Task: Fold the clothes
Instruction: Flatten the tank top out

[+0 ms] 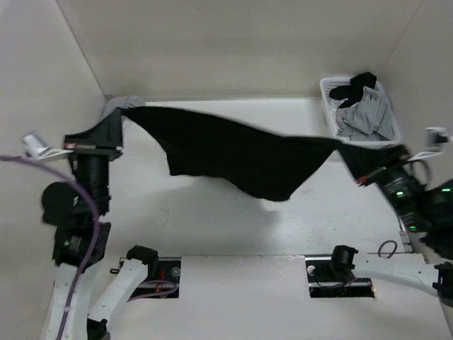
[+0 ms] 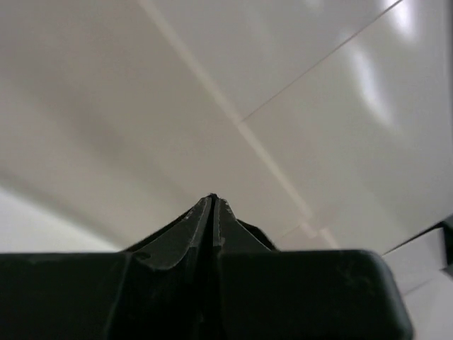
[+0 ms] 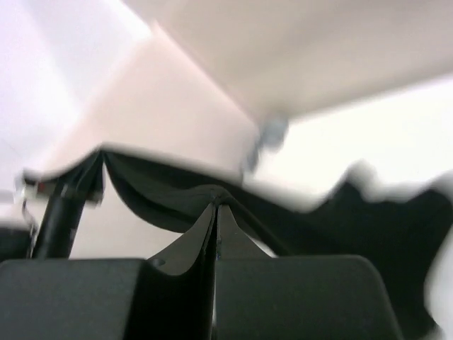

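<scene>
Clothes [image 1: 241, 156], seen from above, hang stretched over the table [image 1: 212, 227], with my left hand [image 1: 129, 110] and right hand [image 1: 354, 161] each clamped on an end. From the left wrist, the fingers [image 2: 198, 230] are pressed together and no cloth is visible. From the right wrist, the fabric sags away from me, so I should lower both ends evenly and taut.

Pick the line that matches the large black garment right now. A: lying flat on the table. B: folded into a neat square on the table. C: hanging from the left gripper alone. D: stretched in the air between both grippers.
D: the black garment spans from the left gripper to the right gripper, sagging in the middle above the table.
</scene>
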`<act>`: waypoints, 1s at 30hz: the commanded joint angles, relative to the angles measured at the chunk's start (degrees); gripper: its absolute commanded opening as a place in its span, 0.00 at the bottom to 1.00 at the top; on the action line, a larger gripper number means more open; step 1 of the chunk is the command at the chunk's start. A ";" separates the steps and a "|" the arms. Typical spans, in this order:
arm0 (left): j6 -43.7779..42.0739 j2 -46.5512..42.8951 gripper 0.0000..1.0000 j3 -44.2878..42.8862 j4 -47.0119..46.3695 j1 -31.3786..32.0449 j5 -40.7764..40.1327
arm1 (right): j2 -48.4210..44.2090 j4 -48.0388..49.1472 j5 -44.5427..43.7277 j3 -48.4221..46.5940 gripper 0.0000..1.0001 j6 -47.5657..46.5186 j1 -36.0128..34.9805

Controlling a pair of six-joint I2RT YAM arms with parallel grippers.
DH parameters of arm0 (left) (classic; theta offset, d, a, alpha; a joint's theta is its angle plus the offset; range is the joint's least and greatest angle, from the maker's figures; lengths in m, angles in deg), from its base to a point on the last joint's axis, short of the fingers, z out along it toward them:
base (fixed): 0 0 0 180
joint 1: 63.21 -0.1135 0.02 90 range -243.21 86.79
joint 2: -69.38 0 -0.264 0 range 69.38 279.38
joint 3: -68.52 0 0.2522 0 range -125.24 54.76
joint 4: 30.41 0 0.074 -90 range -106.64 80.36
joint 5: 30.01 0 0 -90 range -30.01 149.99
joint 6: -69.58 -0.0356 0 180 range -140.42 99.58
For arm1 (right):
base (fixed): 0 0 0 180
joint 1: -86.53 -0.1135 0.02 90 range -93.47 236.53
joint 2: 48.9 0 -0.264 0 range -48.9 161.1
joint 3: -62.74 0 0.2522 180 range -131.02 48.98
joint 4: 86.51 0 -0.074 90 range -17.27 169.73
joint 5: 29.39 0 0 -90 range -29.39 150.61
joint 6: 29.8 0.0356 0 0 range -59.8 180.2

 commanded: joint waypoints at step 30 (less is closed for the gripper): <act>-0.04 46.04 0.01 -27.21 -4.65 -12.71 5.26 | 61.80 -3.62 32.43 -58.84 0.00 -14.08 43.74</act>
